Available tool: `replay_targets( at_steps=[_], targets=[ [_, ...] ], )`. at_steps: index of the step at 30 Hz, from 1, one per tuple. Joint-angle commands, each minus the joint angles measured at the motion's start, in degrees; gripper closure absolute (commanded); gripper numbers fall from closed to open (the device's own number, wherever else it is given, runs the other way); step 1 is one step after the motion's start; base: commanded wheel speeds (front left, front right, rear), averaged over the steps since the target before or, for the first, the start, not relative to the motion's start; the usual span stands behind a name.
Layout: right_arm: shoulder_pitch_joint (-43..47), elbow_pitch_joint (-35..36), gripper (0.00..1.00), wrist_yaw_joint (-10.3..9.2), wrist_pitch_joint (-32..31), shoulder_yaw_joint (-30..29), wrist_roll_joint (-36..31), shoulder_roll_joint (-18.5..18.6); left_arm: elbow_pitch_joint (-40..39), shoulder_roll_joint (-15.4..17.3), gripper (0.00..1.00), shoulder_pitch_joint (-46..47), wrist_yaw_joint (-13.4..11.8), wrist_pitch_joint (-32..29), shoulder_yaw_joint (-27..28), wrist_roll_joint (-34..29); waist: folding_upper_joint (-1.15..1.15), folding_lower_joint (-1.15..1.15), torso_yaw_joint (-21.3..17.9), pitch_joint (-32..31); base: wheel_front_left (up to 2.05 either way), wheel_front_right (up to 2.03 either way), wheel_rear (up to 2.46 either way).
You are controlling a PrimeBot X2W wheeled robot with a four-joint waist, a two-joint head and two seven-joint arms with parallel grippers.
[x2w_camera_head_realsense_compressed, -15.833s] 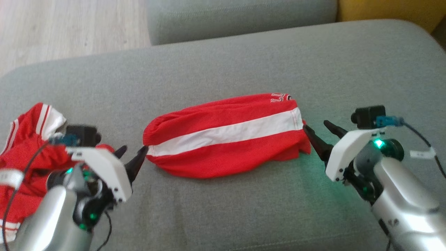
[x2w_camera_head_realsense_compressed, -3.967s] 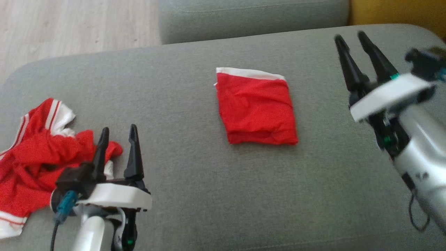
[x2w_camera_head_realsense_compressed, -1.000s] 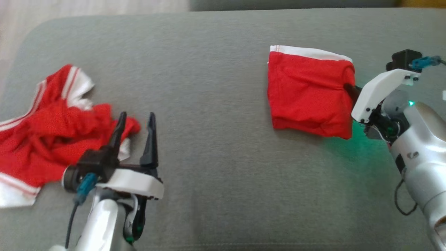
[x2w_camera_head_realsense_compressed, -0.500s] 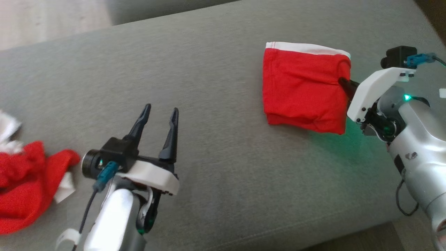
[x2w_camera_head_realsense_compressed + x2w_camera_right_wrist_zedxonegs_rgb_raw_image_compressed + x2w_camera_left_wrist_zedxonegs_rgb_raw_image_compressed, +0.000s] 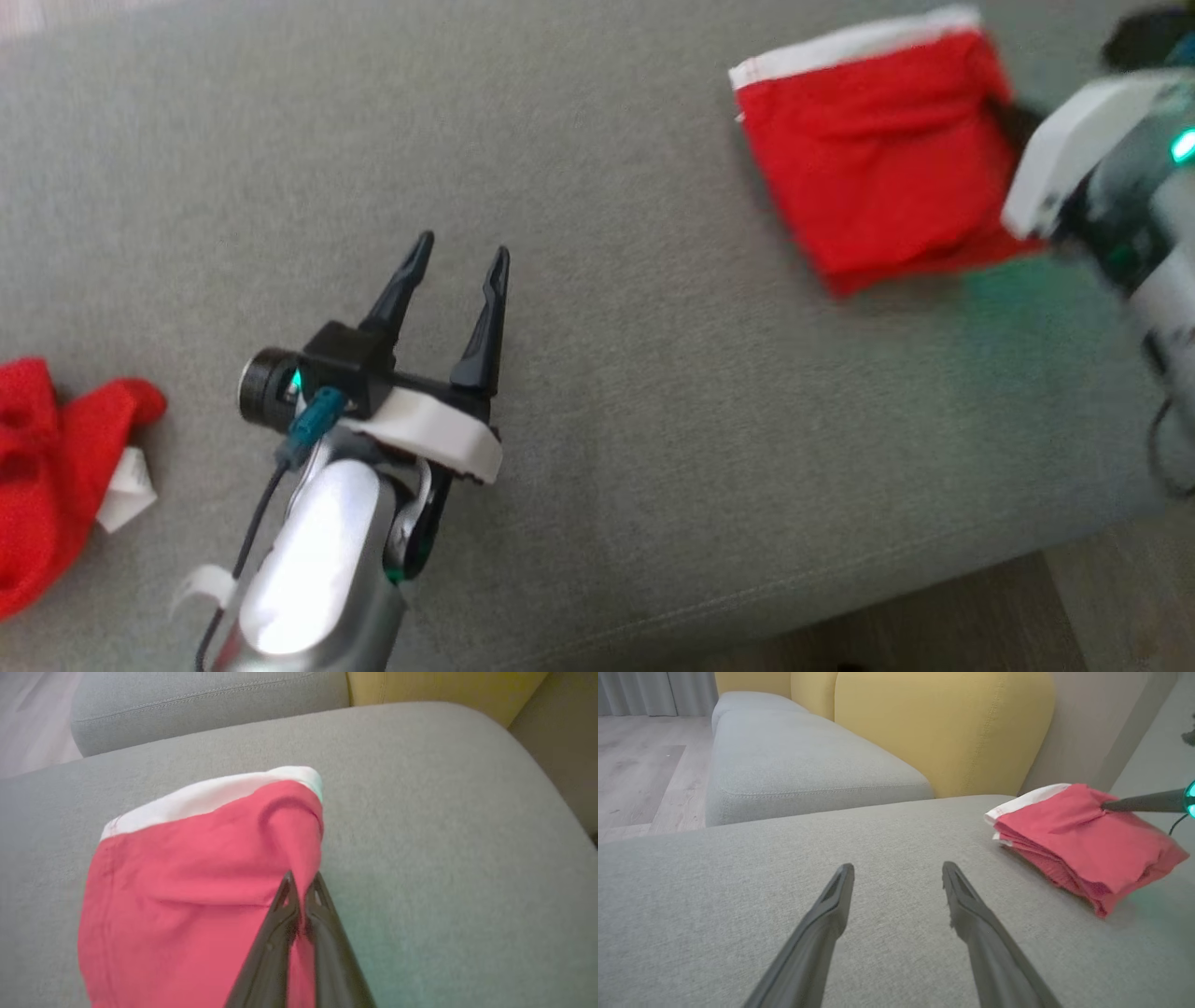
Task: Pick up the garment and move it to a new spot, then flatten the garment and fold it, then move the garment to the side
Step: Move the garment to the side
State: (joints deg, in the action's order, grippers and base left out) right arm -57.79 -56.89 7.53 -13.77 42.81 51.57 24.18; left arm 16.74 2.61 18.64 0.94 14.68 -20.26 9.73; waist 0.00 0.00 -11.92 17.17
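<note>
partly blurred overhead, right claw (image 5: pixel 302 877) pinches the folded garment (image 5: pixel 187 882); left claw (image 5: pixel 463 245) gapes empty.

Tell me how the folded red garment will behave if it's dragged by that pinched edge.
Probably floppy: the folded red garment bunches into a ridge where the right gripper pinches it. Its stacked layers look loose, so they may splay.
</note>
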Motion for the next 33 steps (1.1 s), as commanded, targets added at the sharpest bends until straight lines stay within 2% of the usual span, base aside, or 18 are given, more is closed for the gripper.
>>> replay_targets(
  at_steps=[1,12,18,22,23,24,25,26,33],
  targets=[
    [-3.2,0.3,1.0,-0.04,0.4,0.9,-0.9,1.9,-1.6,0.6,0.0,2.9,-0.3,0.3,1.1,-0.5,0.0,0.0,1.8,3.4,0.0,0.0,0.0],
    [-15.9,-6.6,1.0,-0.04,-0.4,2.4,-2.7,9.7,-2.0,0.7,0.0,6.0,-1.1,0.3,0.0,-1.4,0.0,0.0,4.9,10.4,0.0,0.0,0.0],
    [-18.1,-10.5,1.0,-0.04,-1.4,2.8,-3.3,11.0,-1.9,0.6,0.0,6.6,-1.4,0.3,-0.4,-1.2,0.0,0.0,5.3,11.4,0.0,0.0,0.0],
    [-18.5,-13.1,1.0,-0.04,-1.9,3.0,-3.6,10.5,-1.6,0.6,0.0,6.8,-1.5,0.3,-0.4,-0.9,0.0,0.0,5.5,11.3,0.0,0.0,0.0],
    [-18.5,-13.5,0.88,-0.04,-1.6,2.9,-3.8,10.4,-1.6,0.6,0.0,6.8,-1.6,0.3,-0.4,-0.8,0.0,0.0,5.6,11.2,0.0,0.0,0.0],
    [-18.5,-13.9,0.31,-0.04,-1.3,3.0,-3.9,10.2,-1.6,0.6,0.0,6.8,-1.6,0.3,-0.4,-0.7,0.0,0.0,5.7,11.0,0.0,0.0,0.0],
    [-18.5,-13.9,0.31,-0.04,-1.3,3.0,-3.9,10.2,-1.6,0.6,0.0,6.8,-1.6,0.3,-0.4,-0.7,0.0,0.0,5.7,11.0,0.0,0.0,0.0],
    [-18.4,-14.2,0.0,-0.04,-0.8,2.9,-4.0,10.0,-1.6,0.6,0.0,6.8,-1.6,0.3,-0.4,-0.6,0.0,0.0,5.8,10.8,0.0,0.0,0.0],
    [-18.4,-15.1,0.0,-0.04,6.4,3.7,-6.3,8.7,-2.2,0.5,0.0,5.8,-2.0,0.3,0.4,0.3,0.0,0.0,6.5,7.6,0.0,0.0,0.0]
  ],
)
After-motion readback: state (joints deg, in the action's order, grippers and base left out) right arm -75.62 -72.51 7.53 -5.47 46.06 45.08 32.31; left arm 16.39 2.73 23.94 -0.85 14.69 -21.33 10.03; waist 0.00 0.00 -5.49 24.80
